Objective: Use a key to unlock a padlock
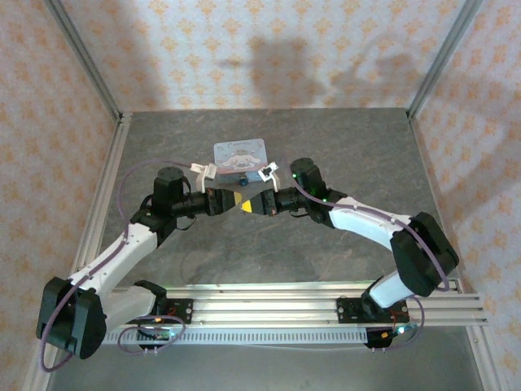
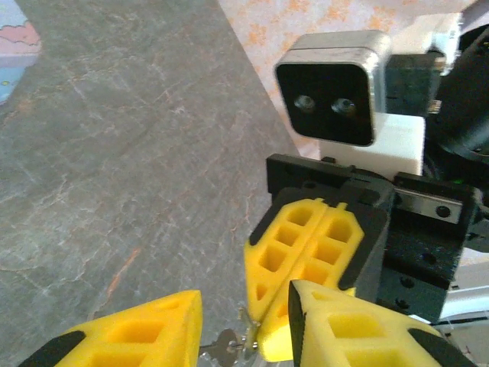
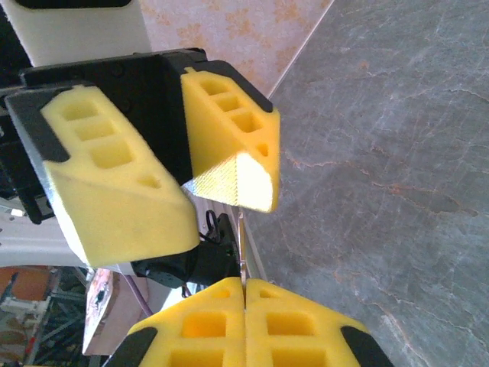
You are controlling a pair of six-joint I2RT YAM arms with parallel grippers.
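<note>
Key [image 2: 223, 353] — tiny, thin, silvery metal — and it sat right at the tip of the right gripper [image 3: 244, 287]. That gripper's yellow foam fingers [image 2: 306, 260] were pressed flat together, seam closed, and the key poked out sideways from their very end, seemingly pinched there. From the right wrist camera it showed as just a thin pale sliver rising out of the seam.

The left gripper [image 2: 244, 294] faced it nose to nose, and its own yellow fingers [image 3: 114, 176] stood well apart with nothing clamped between them. The right gripper's closed tip and the key lay inside that gap, the key between the two left fingers without clearly touching either.

From above, both arms met over the middle of the grey, marble-patterned table [image 1: 350, 155], yellow tips together. Just beyond them — toward the back wall — lay the light-blue rectangular tin with a cartoon lid [image 1: 240, 153], flat on the table, near the grippers but apart from them.
</note>
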